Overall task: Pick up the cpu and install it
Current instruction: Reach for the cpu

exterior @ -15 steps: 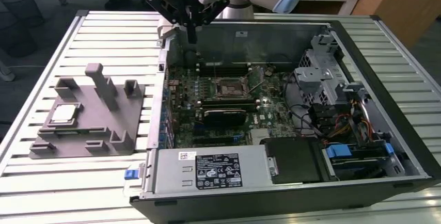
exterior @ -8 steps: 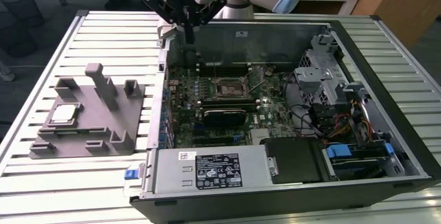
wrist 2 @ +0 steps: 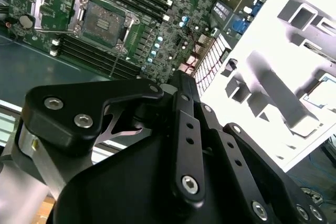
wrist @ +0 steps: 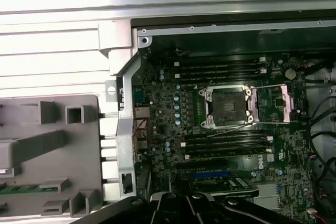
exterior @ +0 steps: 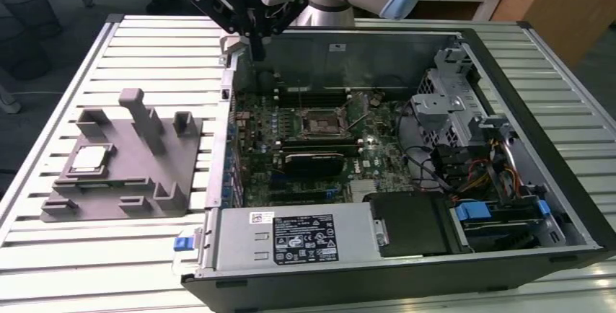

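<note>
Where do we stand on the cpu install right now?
Done: nothing yet. The cpu lies on the grey fixture block, and the open motherboard socket is empty. In hand: the gripper hangs over the computer case at its far wall in the exterior view, apart from the cpu. Left: both the pick-up and the seating.

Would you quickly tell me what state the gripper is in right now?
Gripper: closed and holding nothing, above the open computer case; the cpu lies on the grey fixture.
</note>
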Action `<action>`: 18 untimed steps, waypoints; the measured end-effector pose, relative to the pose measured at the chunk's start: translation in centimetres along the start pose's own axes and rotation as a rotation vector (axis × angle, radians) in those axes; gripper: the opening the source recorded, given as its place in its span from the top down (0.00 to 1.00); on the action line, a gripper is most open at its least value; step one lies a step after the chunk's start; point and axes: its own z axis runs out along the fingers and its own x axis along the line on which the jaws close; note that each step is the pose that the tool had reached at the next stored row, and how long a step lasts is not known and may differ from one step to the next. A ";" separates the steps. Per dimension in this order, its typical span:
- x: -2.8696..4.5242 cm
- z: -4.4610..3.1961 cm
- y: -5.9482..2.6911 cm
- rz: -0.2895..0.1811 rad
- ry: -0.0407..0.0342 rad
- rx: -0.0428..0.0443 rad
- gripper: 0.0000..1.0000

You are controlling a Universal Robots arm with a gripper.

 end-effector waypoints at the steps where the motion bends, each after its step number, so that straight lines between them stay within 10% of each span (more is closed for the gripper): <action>1: 0.13 0.00 -0.01 0.000 0.0000 0.0000 0.89; 18: 2.13 -0.02 -0.16 0.000 0.0001 0.0000 0.89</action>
